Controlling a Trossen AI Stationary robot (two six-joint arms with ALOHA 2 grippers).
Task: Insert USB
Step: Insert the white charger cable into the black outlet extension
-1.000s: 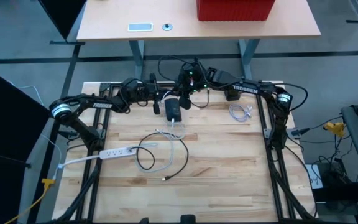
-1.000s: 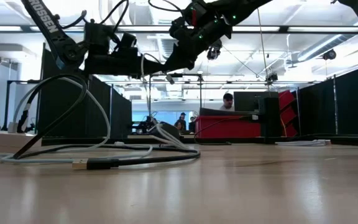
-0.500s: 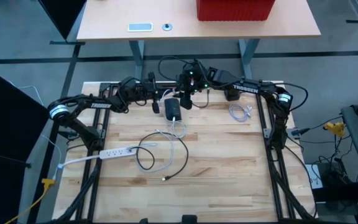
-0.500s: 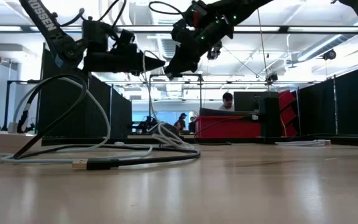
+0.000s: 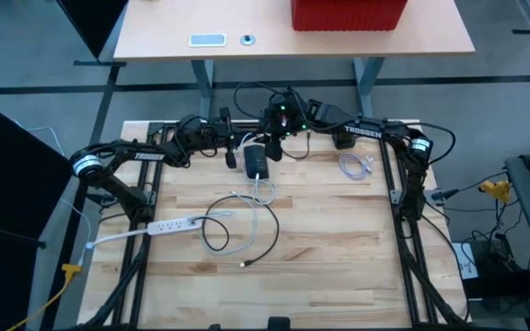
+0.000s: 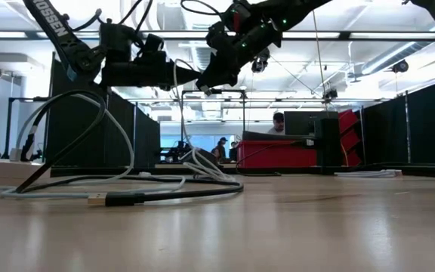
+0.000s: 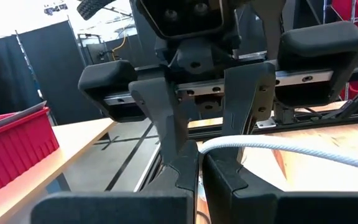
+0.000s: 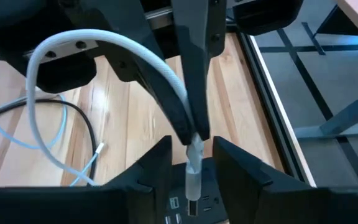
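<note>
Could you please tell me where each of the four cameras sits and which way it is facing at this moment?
High view: above the table, looking down at a slant; both arms meet at the far edge over the black charger.
Low view: at table-top height, looking level across; the left gripper and right gripper hang overhead.
Left wrist view: on the left arm, facing the right arm's gripper; own fingers pinch the white cable.
Right wrist view: on the right arm, looking down at the left arm's fingers and the charger's ports.
Shared: both wrist views show the white cable.
</note>
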